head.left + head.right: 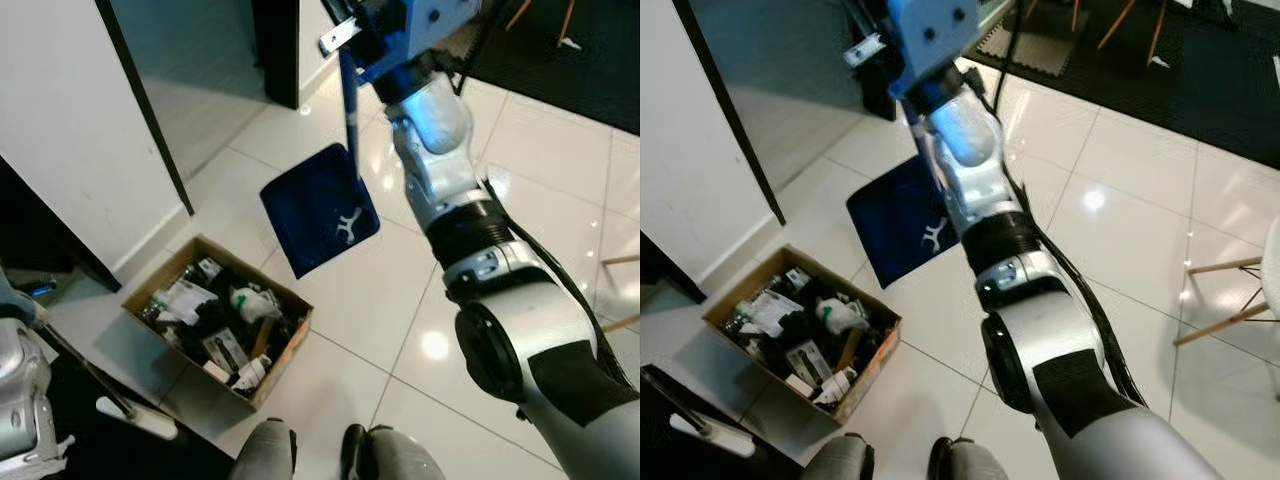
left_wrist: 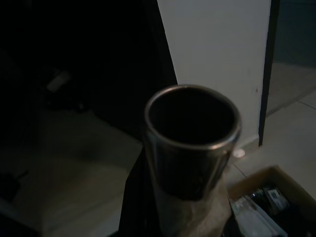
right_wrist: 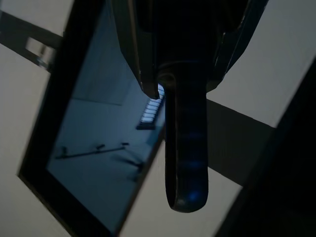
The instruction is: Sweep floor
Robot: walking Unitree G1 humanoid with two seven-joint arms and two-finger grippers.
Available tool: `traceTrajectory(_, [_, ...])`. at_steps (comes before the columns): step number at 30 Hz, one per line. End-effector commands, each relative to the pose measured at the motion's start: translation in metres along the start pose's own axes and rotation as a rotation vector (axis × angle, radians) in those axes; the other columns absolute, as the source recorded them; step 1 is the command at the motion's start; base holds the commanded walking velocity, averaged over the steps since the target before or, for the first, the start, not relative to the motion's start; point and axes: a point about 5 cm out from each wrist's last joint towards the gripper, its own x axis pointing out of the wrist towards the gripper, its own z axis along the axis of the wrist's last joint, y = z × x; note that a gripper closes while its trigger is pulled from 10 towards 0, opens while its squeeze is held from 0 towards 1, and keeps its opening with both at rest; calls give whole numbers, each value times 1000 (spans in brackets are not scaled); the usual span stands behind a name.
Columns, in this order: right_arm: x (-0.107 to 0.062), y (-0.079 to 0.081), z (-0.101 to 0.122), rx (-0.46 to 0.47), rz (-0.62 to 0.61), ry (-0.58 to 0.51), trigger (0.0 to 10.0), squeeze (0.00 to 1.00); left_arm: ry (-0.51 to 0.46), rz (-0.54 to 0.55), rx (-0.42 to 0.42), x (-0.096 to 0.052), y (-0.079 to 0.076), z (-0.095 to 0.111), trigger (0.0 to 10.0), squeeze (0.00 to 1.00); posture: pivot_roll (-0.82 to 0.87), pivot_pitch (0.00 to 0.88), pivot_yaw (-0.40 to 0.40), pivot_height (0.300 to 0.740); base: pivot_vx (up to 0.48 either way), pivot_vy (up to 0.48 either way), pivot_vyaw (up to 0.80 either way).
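Blue plastic is what your right gripper [image 3: 182, 74] has hold of — its black fingers are closed around the upper end of the dustpan handle [image 1: 349, 100], which hangs down from the raised right arm [image 1: 450, 200]. In the right wrist view the rounded end of that handle [image 3: 185, 163] juts out past the fingers. Below it, the dark blue dustpan [image 1: 320, 208] hangs tilted over the white tiled floor [image 1: 380, 300], just beyond the cardboard box [image 1: 217, 318]. A small white piece of litter lies in the pan; you can read no writing there.

The box sits on the tiles near the white wall [image 1: 70, 130], packed with dark and white packets — their labels are too small to read.

Your left arm [image 1: 20, 390] is low at the left edge, with a thin dark pole [image 1: 85, 370] slanting past it. The left gripper's jaws are closed around that pole. The left wrist view is dim and shows the open end of a metal tube [image 2: 192, 128] close to the camera, with a corner of the box beyond it.

Black matting [image 1: 1180, 80] and wooden chair legs [image 1: 1225, 295] lie further off.
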Motion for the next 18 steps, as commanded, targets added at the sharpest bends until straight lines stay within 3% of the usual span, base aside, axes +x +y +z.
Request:
traceTrajectory(1, [11, 7, 16, -31, 53, -115, 10000, 0, -16, 14, 12, -5, 0, 4, 10000, 0, 332, 111, -95, 740, 0, 0, 0])
traceTrajectory(7, [19, 44, 25, 36, 205, -209, 10000, 0, -7, 2, 13, -8, -4, 3, 10000, 0, 331, 112, -96, 740, 0, 0, 0])
traceTrajectory(13, [21, 65, 31, 64, 288, -265, 10000, 0, -5, -1, 9, -10, -6, 3, 10000, 0, 343, 111, -108, 740, 0, 0, 0])
traceTrajectory(15, [16, 88, 34, 117, 380, -301, 10000, 0, 1, 6, 8, -12, -4, 2, 10000, 0, 347, 111, -112, 740, 0, 0, 0])
traceTrajectory(16, [16, 88, 34, 117, 380, -301, 10000, 0, 1, 6, 8, -12, -4, 2, 10000, 0, 347, 111, -112, 740, 0, 0, 0])
traceTrajectory(18, [12, 104, 37, 170, 433, -330, 10000, 0, 6, 11, 8, -14, -4, 1, 10000, 0, 349, 113, -119, 740, 0, 0, 0])
